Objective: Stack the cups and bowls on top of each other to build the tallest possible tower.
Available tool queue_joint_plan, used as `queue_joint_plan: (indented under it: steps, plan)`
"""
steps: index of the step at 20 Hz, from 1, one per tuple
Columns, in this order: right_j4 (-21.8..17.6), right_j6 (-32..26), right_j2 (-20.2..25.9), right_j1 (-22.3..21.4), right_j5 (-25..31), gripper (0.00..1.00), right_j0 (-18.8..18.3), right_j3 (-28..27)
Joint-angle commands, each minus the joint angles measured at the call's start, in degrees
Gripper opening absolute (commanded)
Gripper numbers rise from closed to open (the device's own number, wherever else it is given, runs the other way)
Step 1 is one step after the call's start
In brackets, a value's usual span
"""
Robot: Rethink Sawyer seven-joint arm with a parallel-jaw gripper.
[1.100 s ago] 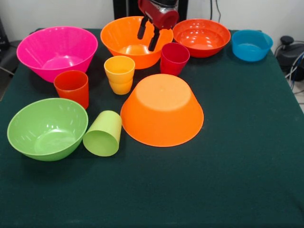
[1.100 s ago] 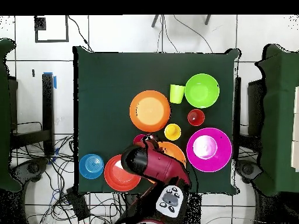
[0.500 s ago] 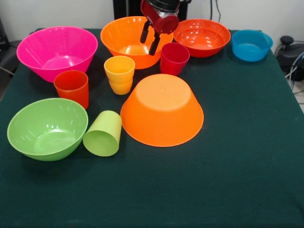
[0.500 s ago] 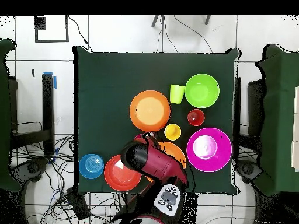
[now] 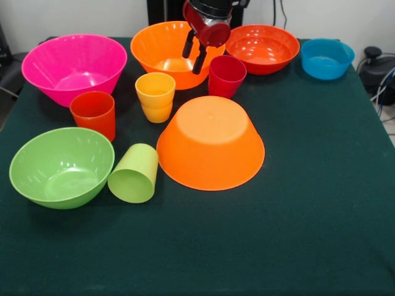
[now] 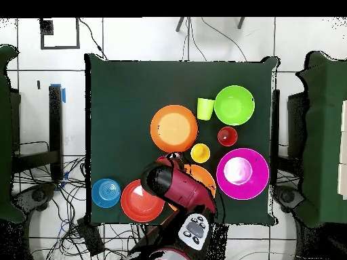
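On the dark green table you have no tower yet: all 6 bowls and 4 cups stand apart. Largest first, the pink bowl sits upright at the far left of the front view. 1 large orange bowl lies upside down mid-table, and the other orange bowl stands upright at the far edge. The lime green bowl is near left, the red-orange bowl far right, and the small blue bowl to the right of it. The lime green cup lies on its side just beside the green bowl. The red-orange cup, yellow-orange cup and magenta-red cup stand upright. Your gripper hangs over the upright orange bowl, fingers spread and holding nothing.
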Motion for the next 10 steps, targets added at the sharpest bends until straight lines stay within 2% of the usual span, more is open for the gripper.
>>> queue_joint_plan:
  steps: [1,10]
  plan:
    - [2.1,9.9,4.2,2.6,-1.0,1.00,0.0,-1.5]
    - [0.8,8.0,4.9,2.8,-1.4,1.00,-1.4,-1.8]
